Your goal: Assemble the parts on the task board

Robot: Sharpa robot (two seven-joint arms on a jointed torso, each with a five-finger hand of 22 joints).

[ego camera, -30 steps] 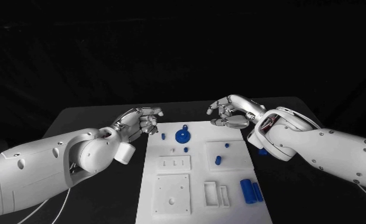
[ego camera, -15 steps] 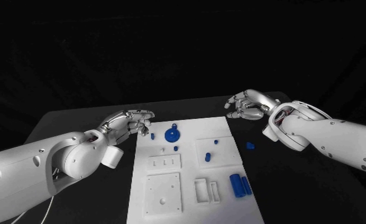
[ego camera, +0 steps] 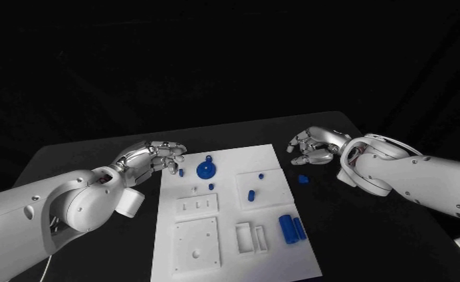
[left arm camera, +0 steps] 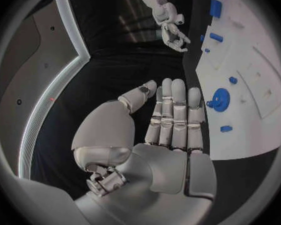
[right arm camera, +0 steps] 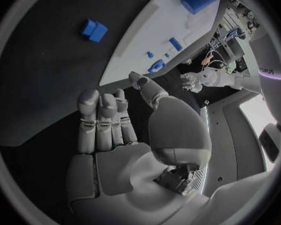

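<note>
The white task board (ego camera: pixel 284 263) lies in the middle of the black table. A blue gear-like disc (ego camera: pixel 205 170) stands near its far left end, with small blue pegs (ego camera: pixel 251 195) around it, and two blue cylinders (ego camera: pixel 288 229) lie by its right edge. A blue block (ego camera: pixel 303 179) sits on the table just off that edge. My left hand (ego camera: pixel 153 155) hovers beside the board's far left corner, empty, fingers partly curled. My right hand (ego camera: pixel 314 145) hovers off the far right corner, beyond the block (right arm camera: pixel 92 30), empty, its fingers (right arm camera: pixel 103 122) loosely extended.
White recessed plates (ego camera: pixel 197 245) and small slotted holders (ego camera: pixel 251 237) occupy the board's near half. Bare black table stretches on both sides of the board and behind it. Both white forearms (ego camera: pixel 67 205) flank the board.
The camera has shifted. Relative to the board, my right hand has drawn away from over its far edge to the table on the right, uncovering the blue block. My left hand stays alongside.
</note>
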